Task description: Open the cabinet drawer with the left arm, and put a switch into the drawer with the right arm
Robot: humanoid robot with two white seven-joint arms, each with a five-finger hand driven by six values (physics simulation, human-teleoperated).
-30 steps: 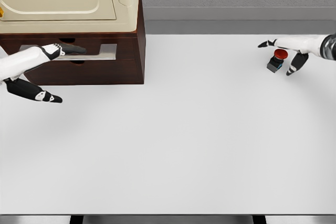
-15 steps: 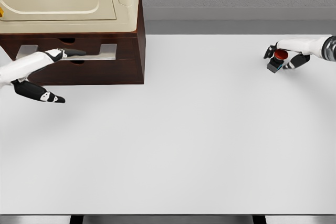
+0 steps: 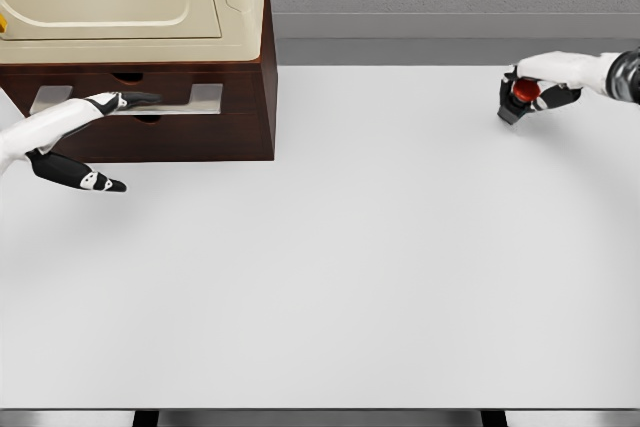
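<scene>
The right hand [image 3: 535,90] has closed around the red-capped switch [image 3: 518,99] and shifted it slightly left on the smooth white table [image 3: 380,267]. At far left, the dark wooden cabinet [image 3: 200,107] under a cream box [image 3: 130,2] shows its drawer [image 3: 130,99] barely open, contents hidden. The left hand [image 3: 90,137] reaches it, fingers extended, grasping nothing.

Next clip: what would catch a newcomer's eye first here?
Probably the red-capped switch at the far right of the white table, gripped in the right hand. Then the dark wooden cabinet at the upper left, where the left hand reaches its metal drawer handle.
</scene>
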